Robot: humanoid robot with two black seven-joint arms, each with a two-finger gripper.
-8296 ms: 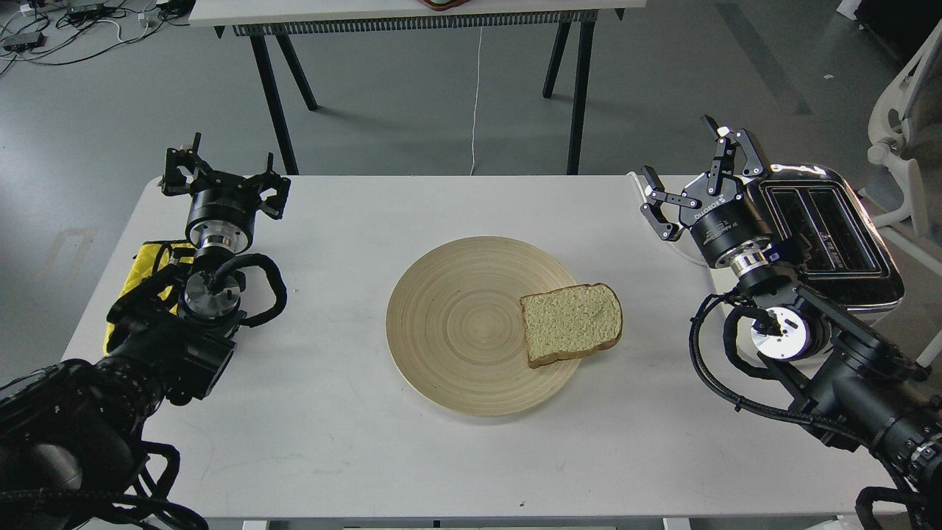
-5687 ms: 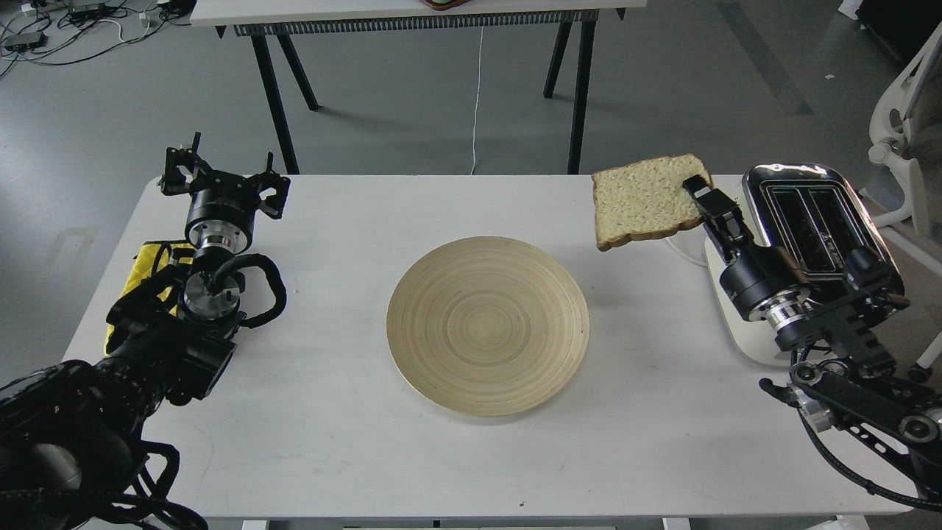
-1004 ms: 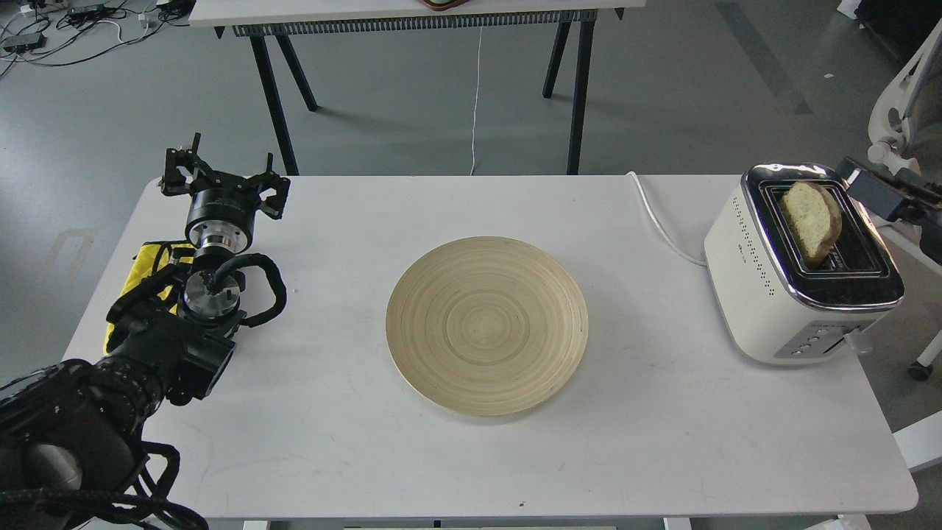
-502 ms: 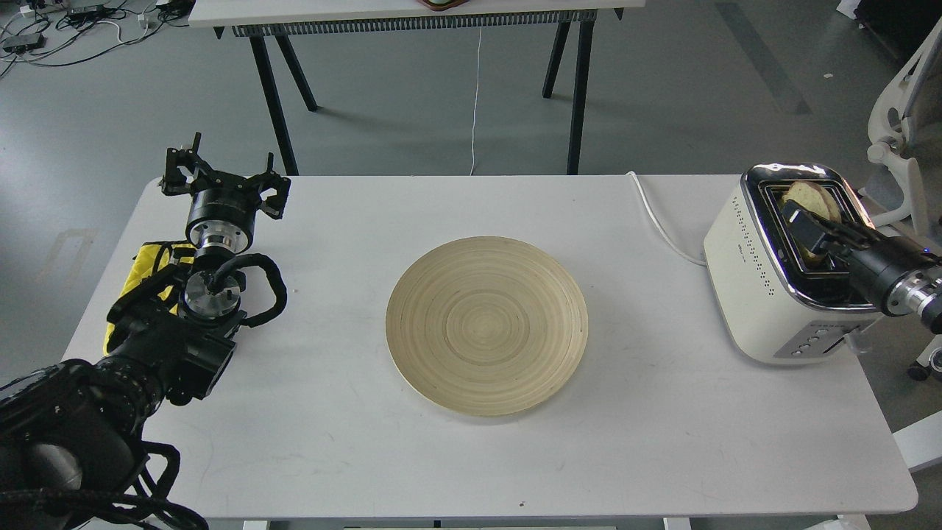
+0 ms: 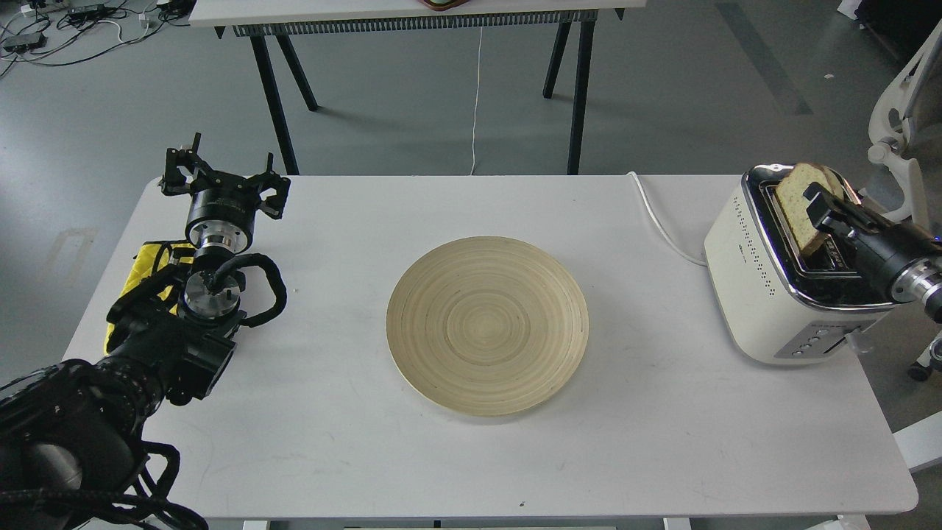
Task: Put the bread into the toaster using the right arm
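The bread (image 5: pixel 793 207) stands upright and tilted in a slot of the cream-white toaster (image 5: pixel 751 287) at the table's right edge, its top well above the chrome rim. My right gripper (image 5: pixel 823 210) comes in from the right edge, over the toaster's top. Its black fingers are closed on the slice's right side. My left gripper (image 5: pixel 223 175) is open and empty at the table's far left, well away from both.
An empty round wooden plate (image 5: pixel 487 325) lies in the table's middle. A white cord (image 5: pixel 662 224) runs from the toaster's left side to the far edge. A yellow object (image 5: pixel 151 259) lies under my left arm. A white chair (image 5: pixel 901 118) stands beyond the toaster.
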